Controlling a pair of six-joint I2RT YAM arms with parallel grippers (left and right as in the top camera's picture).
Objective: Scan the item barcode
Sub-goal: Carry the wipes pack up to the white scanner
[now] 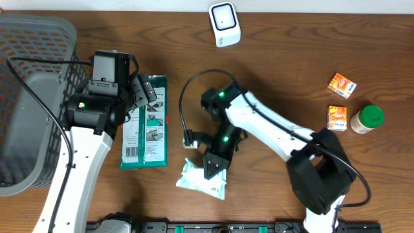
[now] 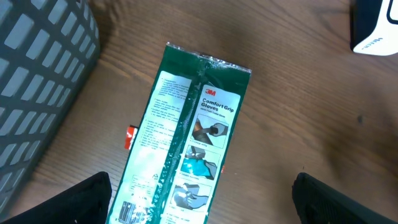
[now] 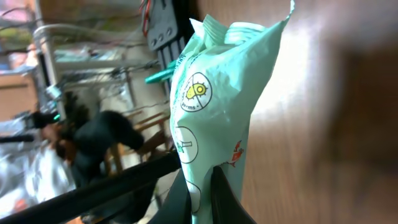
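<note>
Near the front middle of the brown wooden table (image 1: pixel 291 65), a crumpled mint-green plastic pouch (image 1: pixel 204 180) was held in the air by the right gripper (image 1: pixel 213 167), whose fingers were pinched together on one edge of it. This looked like the pick-up step, with the pouch gripped but not yet presented. The next move would probably call for carrying the pouch over and turning its barcode toward the small white box-shaped scanner (image 1: pixel 224 24), which stood well apart at the far edge. The left gripper (image 1: pixel 143 92) hung with its fingers spread wide over a long dark-green flat pack of gloves (image 1: pixel 145 123), just beside a grey plastic mesh basket (image 1: pixel 32 97). Only the right wrist view showed the pouch's face with round printed icons and the fingers clamping it; no barcode was visible there. Only the overhead view showed the pouch and the scanner together.
</note>
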